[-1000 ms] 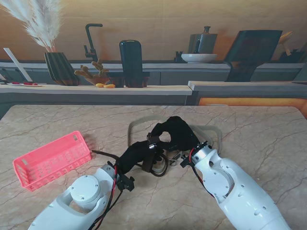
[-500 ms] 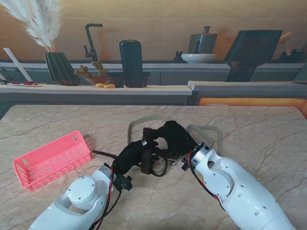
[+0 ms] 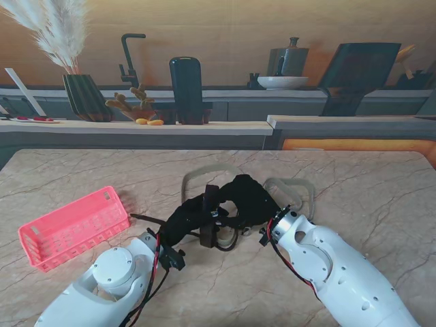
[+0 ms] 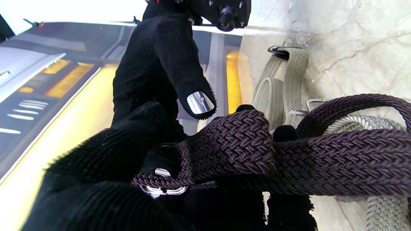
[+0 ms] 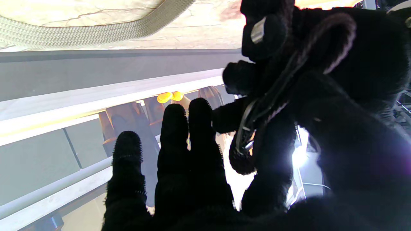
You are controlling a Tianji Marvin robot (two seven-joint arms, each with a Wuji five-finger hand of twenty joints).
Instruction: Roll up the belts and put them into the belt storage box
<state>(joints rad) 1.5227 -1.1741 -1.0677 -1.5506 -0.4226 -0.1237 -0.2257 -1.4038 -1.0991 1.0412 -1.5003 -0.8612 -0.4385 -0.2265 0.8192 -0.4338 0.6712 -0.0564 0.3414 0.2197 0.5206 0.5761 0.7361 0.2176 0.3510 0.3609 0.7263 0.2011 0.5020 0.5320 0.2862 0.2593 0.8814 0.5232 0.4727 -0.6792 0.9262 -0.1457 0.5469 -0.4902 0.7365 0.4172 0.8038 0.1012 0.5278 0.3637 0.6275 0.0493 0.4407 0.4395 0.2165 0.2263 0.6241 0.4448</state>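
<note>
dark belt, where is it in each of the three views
Stand view: the dark belt sits mid-table, between the left hand and right hand.
Left wrist view: it fills the middle and the side toward the marble, wrapped over the black fingers.
Right wrist view: a thin loop of it against the left hand.
Shared landmark: the pale belt on the table.

stand: overhead, facing table | wrists: close-up | shared: dark belt (image 3: 216, 228)
</note>
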